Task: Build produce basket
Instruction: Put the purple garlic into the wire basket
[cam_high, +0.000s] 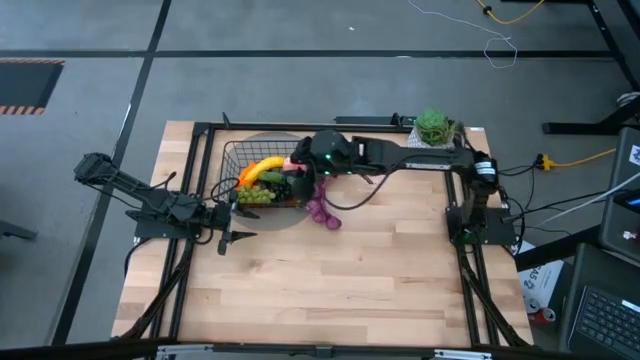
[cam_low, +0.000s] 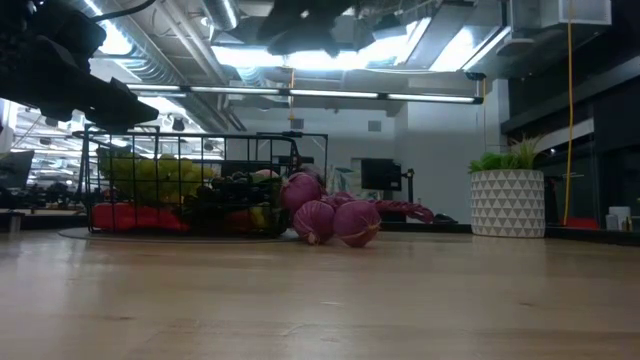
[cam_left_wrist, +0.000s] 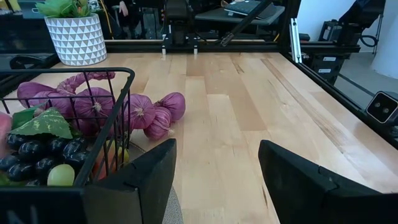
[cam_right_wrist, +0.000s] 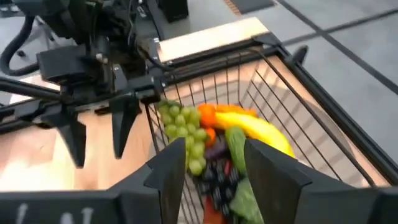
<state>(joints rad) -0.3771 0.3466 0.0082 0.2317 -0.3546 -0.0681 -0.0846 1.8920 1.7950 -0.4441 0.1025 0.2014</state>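
The black wire basket (cam_high: 232, 160) stands on the table's far middle, holding a yellow banana (cam_high: 262, 168), green grapes (cam_high: 256, 196), dark grapes (cam_right_wrist: 217, 180), orange pieces (cam_right_wrist: 208, 116) and red pieces (cam_low: 125, 216). A purple string of bulbs (cam_high: 322, 212) lies on the table outside the basket's near right corner, against its wall (cam_left_wrist: 127, 115). My right gripper (cam_right_wrist: 214, 168) hovers open over the basket's right part, tipped downward, nothing between its fingers. My left gripper (cam_left_wrist: 217, 180) waits open and level at the basket's near left corner (cam_high: 232, 238).
A white patterned pot with a green plant (cam_high: 433, 127) stands at the far right of the table. A black frame (cam_high: 200, 130) runs around the work area. Bare wood (cam_high: 330, 290) stretches across the near half of the table.
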